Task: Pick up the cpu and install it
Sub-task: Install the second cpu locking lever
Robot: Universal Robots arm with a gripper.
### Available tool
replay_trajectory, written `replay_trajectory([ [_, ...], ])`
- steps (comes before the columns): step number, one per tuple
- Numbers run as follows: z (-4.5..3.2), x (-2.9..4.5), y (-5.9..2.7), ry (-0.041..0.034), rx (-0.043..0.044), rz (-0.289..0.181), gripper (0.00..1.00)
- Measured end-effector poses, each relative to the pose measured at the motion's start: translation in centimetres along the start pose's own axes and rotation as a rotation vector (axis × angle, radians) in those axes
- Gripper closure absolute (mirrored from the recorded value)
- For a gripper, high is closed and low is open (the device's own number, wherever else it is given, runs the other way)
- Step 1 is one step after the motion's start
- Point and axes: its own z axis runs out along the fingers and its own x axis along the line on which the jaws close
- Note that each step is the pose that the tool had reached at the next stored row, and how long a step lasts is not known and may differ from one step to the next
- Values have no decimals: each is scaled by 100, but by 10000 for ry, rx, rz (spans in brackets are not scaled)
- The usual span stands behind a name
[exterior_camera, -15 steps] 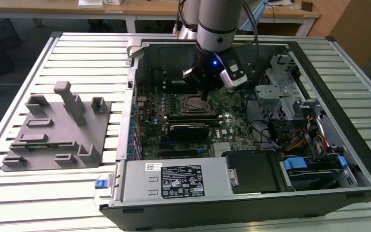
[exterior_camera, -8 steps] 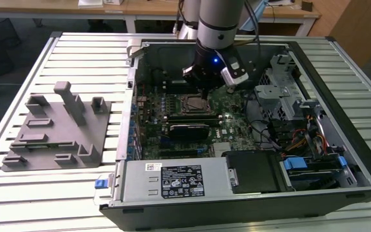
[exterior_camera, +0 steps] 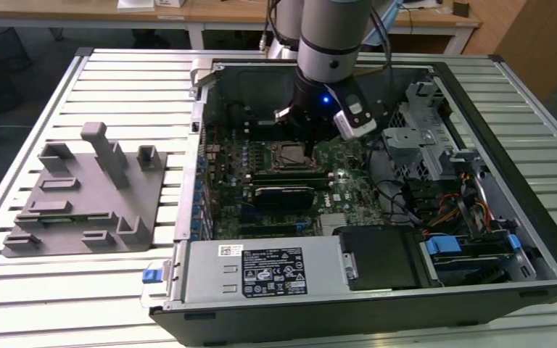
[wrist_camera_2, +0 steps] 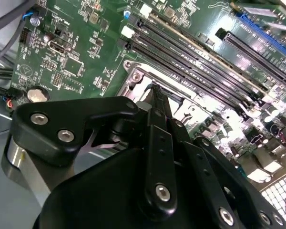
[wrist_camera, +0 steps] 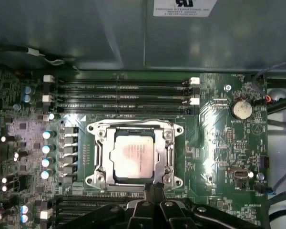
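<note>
CPU [wrist_camera: 134, 157], a flat square chip with a dull silver metal top, sat seated in its socket [wrist_camera: 97, 157] in the first wrist view, framed by a shiny steel bracket with screws at the corners. We saw the gripper [wrist_camera: 153, 188] at the socket's edge, its two thin black fingertips pressed together with nothing between them, just beside the chip but not on it. Long dark memory slots [wrist_camera: 124, 93] ran parallel on the green motherboard [wrist_camera: 219, 152].

In the second wrist view we looked over the gripper's [wrist_camera_2: 155, 90] matte black linkage, studded with bright screws, down to the clenched tip over the socket's [wrist_camera_2: 133, 76] metal frame. The glossy green motherboard [wrist_camera_2: 76, 43] stretched beyond.

In the exterior view the grey arm [exterior_camera: 332, 43] reached down into the open computer case [exterior_camera: 539, 239], where we made out the CPU [exterior_camera: 289, 154] as a small pale square. A grey plastic fixture plate [exterior_camera: 85, 199] with upright posts lay on the ribbed metal table [exterior_camera: 27, 283] towards the exterior view's left.
</note>
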Motion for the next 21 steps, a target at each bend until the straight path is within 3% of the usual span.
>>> replay_trajectory([
  [6, -3, -8, -14, 100, -75, 6, 89],
  [14, -8, 1, -111, 111, -76, 5, 89],
  [17, -8, 1, -115, 292, -77, 16, 89],
  [20, -7, 1, -115, 663, -78, 36, 89],
  [21, -6, 2, -115, 745, -77, 41, 89],
])
